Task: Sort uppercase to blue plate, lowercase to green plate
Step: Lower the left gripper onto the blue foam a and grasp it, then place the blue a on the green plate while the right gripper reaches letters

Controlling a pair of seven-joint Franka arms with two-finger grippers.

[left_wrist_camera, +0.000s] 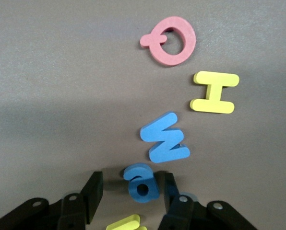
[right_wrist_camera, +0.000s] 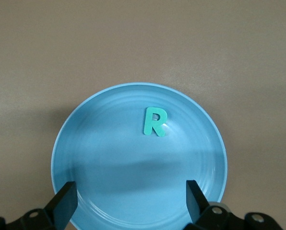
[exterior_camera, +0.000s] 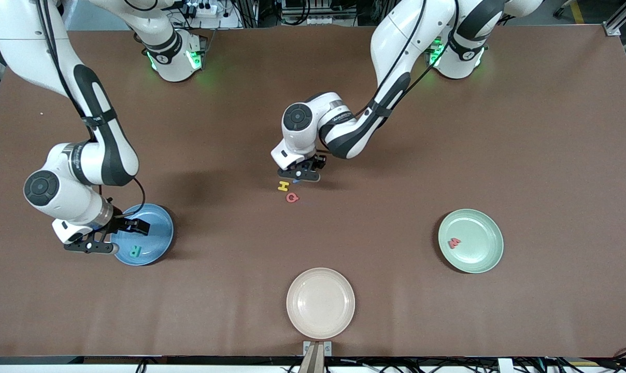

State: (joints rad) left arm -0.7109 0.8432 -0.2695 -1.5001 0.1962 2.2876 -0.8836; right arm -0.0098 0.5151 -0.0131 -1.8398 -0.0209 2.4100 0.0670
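Front view: the right gripper [exterior_camera: 91, 247], fingers spread and empty, hangs over the rim of the blue plate [exterior_camera: 160, 228] at the right arm's end of the table; the teal R [exterior_camera: 134, 252] lies flat in that plate. Mid-table, the left gripper [exterior_camera: 298, 175] stands low over the letter cluster, jaws part-open to either side of the blue a [left_wrist_camera: 142, 182], contact unclear. Beside it lie the blue M [left_wrist_camera: 165, 138], the yellow H [exterior_camera: 283, 186] and the red Q [exterior_camera: 292, 197], the Q nearest the camera, tail pointing away from the H. The cream plate [exterior_camera: 321, 303] lies nearer the camera. The green plate [exterior_camera: 471, 241] holds the red w [exterior_camera: 454, 242].
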